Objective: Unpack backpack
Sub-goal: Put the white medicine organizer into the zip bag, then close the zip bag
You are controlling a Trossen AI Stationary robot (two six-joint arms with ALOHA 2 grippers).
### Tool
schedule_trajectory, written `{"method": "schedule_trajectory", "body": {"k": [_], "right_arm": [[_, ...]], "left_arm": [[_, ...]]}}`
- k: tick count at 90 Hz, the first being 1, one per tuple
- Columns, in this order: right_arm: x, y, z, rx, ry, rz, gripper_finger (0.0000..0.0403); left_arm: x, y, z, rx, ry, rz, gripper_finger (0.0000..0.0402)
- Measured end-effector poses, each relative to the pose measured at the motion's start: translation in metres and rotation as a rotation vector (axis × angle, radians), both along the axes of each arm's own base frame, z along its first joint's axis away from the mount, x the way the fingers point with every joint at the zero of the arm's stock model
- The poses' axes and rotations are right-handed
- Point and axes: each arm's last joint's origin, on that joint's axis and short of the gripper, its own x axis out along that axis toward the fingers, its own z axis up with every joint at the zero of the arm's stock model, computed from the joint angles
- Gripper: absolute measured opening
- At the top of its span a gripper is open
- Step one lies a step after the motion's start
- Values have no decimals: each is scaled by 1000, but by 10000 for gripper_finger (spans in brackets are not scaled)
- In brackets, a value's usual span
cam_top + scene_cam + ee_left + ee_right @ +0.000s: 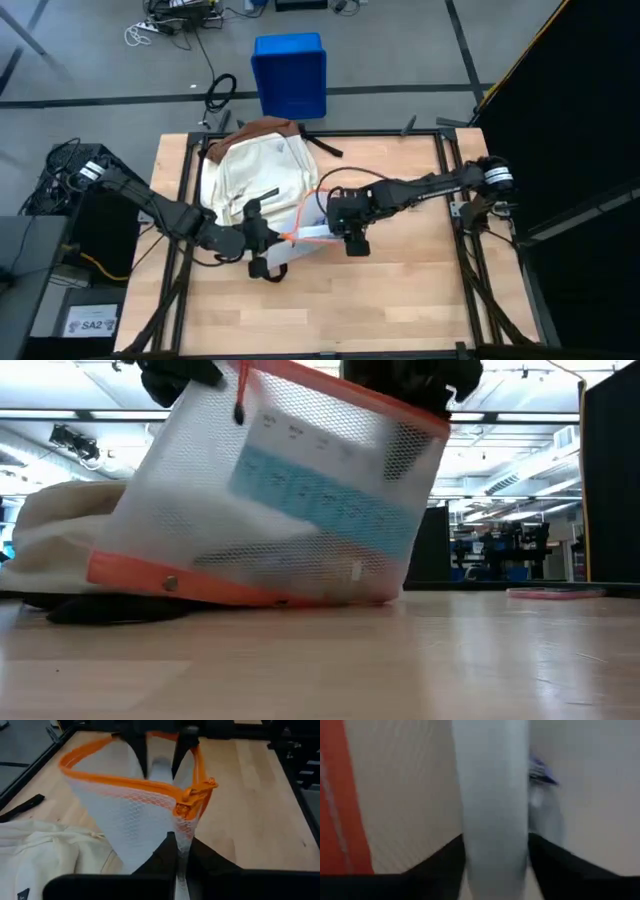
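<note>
We see light wood table point(400, 660) nearest, mesh pouch point(290, 500) tilted on it. Left gripper point(178, 851) clamped on pouch's orange-edged corner. Right gripper point(352, 238) pinching pale item inside pouch mouth. Backpack point(255, 175) lies behind pouch, toward table's far-left. Beyond: blue bin point(290, 72) on grey floor, ceiling lights.

backpack point(245, 175): cream-white fabric, brown at its base, dark straps
zip pouch point(290, 500): clear white mesh — a fine net pattern — with orange edges and an orange zipper band
inside the pouch: something pale with a light blue patch, blurred through the mesh
left gripper point(262, 252): dark, almost black
right gripper point(352, 238): dark as well
table point(400, 290): light wood with visible plank lines — black metal frame around it
bin point(290, 75): bright blue, on a grey floor
</note>
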Motion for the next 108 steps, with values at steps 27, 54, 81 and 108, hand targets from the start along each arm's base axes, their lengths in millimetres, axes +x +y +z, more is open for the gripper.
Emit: {"method": "schedule_trajectory", "body": {"k": [27, 54, 81, 108], "right_arm": [[-3, -4, 89, -58, -208, -92, 361], [9, 48, 105, 184, -432, 60, 307], [42, 105, 44, 261, -569, 150, 214], [68, 62, 0, 150, -478, -249, 186]], "left_arm": [[1, 7, -2, 8, 22, 29, 0], [3, 11, -2, 9, 25, 49, 0], [4, 14, -2, 41, 22, 63, 0], [4, 14, -3, 60, 34, 47, 0]]}}
